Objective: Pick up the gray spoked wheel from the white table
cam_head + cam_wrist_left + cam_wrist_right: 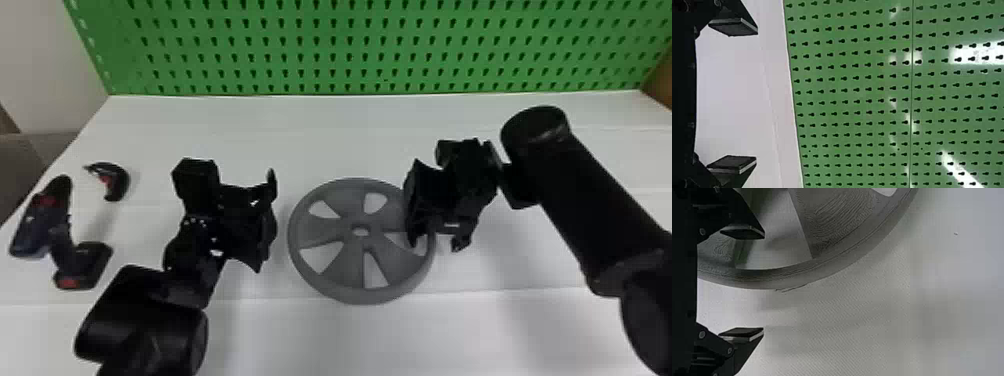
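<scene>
I judge this to be the lining-up step – the gray spoked wheel (350,270) lies flat on the white table (300,140), and nothing has hold of it. My right gripper (764,283) is over the wheel's right side, its jaws spread wide and empty; in the right wrist view the rim (789,276) runs across the space between them. My left gripper (757,96) is beside the wheel's left side, jaws also spread and empty, facing the green pegboard (860,94). Next I'd lower the right jaws so one side enters a spoke opening and the other passes outside the rim – then pinch and check the grip before lifting.
</scene>
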Robot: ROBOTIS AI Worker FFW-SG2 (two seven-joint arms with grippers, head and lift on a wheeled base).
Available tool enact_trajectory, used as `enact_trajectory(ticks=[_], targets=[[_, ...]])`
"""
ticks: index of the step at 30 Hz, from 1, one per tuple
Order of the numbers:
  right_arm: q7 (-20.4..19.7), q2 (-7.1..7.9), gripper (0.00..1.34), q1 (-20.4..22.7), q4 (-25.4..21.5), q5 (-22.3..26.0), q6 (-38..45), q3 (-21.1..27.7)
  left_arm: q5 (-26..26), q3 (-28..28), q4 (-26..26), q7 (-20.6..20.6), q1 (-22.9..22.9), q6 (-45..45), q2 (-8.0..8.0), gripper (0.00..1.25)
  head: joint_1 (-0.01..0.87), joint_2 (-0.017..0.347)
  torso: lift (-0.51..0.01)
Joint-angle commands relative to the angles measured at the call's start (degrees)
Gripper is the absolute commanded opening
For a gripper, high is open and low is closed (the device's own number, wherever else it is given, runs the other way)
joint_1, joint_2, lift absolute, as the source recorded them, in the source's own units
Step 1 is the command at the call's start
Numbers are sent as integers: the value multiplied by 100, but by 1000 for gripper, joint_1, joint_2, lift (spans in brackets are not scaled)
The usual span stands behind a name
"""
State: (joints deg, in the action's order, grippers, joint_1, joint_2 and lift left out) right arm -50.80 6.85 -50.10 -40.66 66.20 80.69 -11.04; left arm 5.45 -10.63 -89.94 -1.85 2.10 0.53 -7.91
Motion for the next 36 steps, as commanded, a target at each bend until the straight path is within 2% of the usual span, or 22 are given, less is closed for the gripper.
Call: enact_trajectory(ticks=[1,4,8,11,15,36], targets=[[9,1,649,0,5,7,-27,-13,0,0,3,0,1,0,0,1120,767,35,-107],[9,1,588,0,5,7,-45,-65,0,0,3,0,1,0,0,1120,767,35,-107],[9,1,385,-17,-21,-1,-71,-171,0,0,3,0,1,0,0,1120,767,35,-107],[9,1,377,-26,-30,7,-80,-224,0,0,3,0,1,0,0,1120,767,35,-107],[9,1,302,-35,-39,7,-71,-276,0,0,3,0,1,0,0,1120,767,35,-107],[35,1,299,-44,-56,25,-106,-320,9,0,3,0,18,0,0,1120,767,35,-107]])
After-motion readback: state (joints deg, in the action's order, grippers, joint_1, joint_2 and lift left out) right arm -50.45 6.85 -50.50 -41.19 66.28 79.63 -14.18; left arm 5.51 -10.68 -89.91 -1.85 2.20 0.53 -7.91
